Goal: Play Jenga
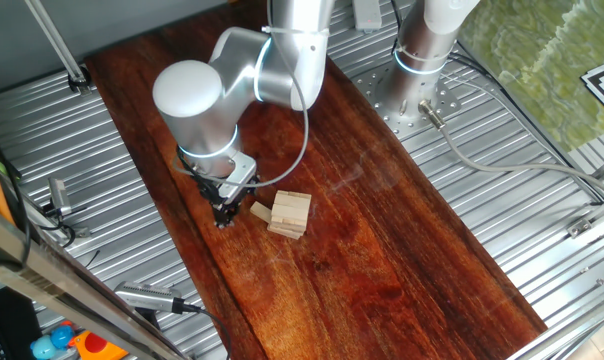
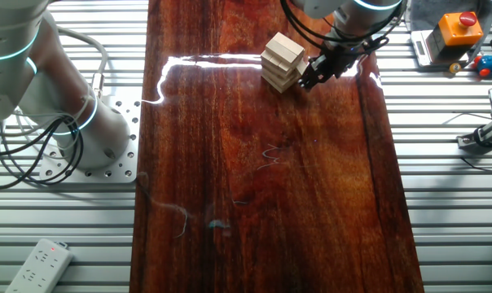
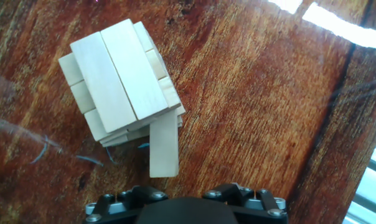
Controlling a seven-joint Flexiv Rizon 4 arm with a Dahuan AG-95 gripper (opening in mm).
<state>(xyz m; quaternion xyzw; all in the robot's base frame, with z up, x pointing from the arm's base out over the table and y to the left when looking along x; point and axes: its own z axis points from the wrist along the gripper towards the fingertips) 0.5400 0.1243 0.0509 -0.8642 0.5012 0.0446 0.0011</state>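
Observation:
The Jenga stack is a squat pile of pale wooden blocks in crosswise layers on the dark wooden board. One low block sticks half out of the stack toward the hand. My gripper hangs close to the board just left of that block's free end and does not touch it. Its dark fingers look pressed together with nothing between them. In the other fixed view the gripper sits right beside the stack. In the hand view only the black housing and the two dark finger linkages show; the fingertips are out of frame.
The wooden board lies between ribbed metal tabletops. A second arm's base stands at the back right. A red button box and small clamps lie off the board's edge.

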